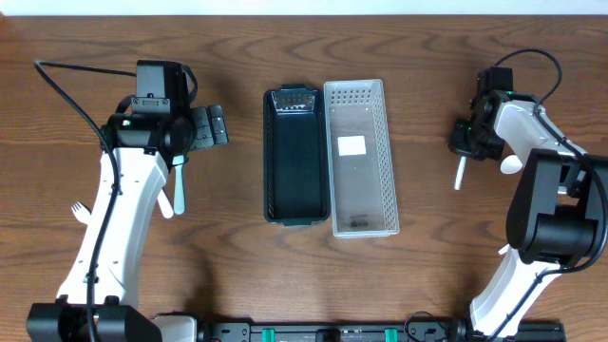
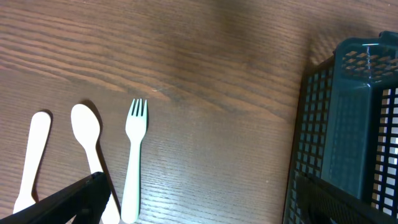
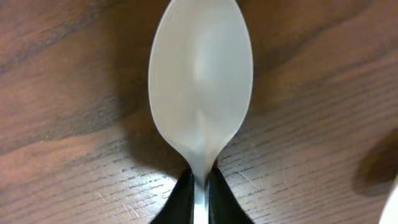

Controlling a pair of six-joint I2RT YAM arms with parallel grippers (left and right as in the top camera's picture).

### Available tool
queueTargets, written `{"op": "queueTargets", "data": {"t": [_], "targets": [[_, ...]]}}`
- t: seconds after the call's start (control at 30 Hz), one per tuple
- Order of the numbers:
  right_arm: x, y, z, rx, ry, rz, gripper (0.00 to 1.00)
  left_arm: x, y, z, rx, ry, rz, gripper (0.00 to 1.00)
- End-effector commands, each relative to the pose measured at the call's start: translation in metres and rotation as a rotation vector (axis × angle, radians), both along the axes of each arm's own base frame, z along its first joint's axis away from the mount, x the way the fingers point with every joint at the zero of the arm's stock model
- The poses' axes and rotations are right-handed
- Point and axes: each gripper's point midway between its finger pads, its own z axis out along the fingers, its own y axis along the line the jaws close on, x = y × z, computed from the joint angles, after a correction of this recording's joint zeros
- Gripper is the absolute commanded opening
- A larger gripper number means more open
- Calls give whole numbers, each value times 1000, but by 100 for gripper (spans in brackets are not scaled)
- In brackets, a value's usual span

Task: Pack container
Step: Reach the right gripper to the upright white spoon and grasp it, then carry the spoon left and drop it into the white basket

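A dark mesh container [image 1: 290, 157] and a clear perforated container [image 1: 361, 157] lie side by side at the table's middle. My right gripper [image 1: 465, 142] is shut on a white plastic spoon [image 1: 460, 174], low over the table on the right. In the right wrist view the fingers [image 3: 199, 202] pinch the spoon's neck and its bowl [image 3: 200, 81] points ahead. My left gripper [image 1: 211, 126] is open and empty, left of the dark container [image 2: 348, 124]. The left wrist view shows a white fork [image 2: 134, 155], a spoon [image 2: 87, 140] and a third utensil [image 2: 31, 158] by its left finger.
White utensils [image 1: 176, 190] lie under the left arm, and a fork [image 1: 76, 209] lies further left. Another white utensil [image 1: 511, 164] lies right of the right gripper, and something white shows at the right wrist view's edge [image 3: 392, 199].
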Motion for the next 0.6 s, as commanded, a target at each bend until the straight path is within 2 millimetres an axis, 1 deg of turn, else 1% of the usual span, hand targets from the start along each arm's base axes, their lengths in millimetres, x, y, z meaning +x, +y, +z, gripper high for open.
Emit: {"op": "queueTargets", "data": {"t": [0.0,0.1,0.17,0.2,0.23,0.3,0.33,0.4,0.47,0.53,0.57], "targets": [[2,-4,-4,-12,7,-10,1,5,4,7,14,-17,-1,98],[4,-2,-1,-13,-3,-4,1,5,4,7,13,-18,-1,98],[10,1,9,-15,-26,4,1,5,4,7,13,-18,-1,98],[14,4,19,-17,-44,12,1,5,4,7,13,-18,-1,98],[19,6,31,-19,-68,19,1,5,4,7,13,-18,-1,98],[33,15,68,-19,-142,42,1,5,4,7,13,-18,-1,98],[41,22,89,-16,-187,58,1,5,4,7,14,-18,-1,98],[52,42,133,-1,-281,109,1,5,4,7,13,-18,-1,98],[57,63,169,14,-354,156,1,5,4,7,13,-18,-1,98],[56,87,192,30,-399,191,1,5,4,7,13,-18,-1,98],[54,100,198,44,-411,197,1,5,4,7,14,-17,-1,98]]}}
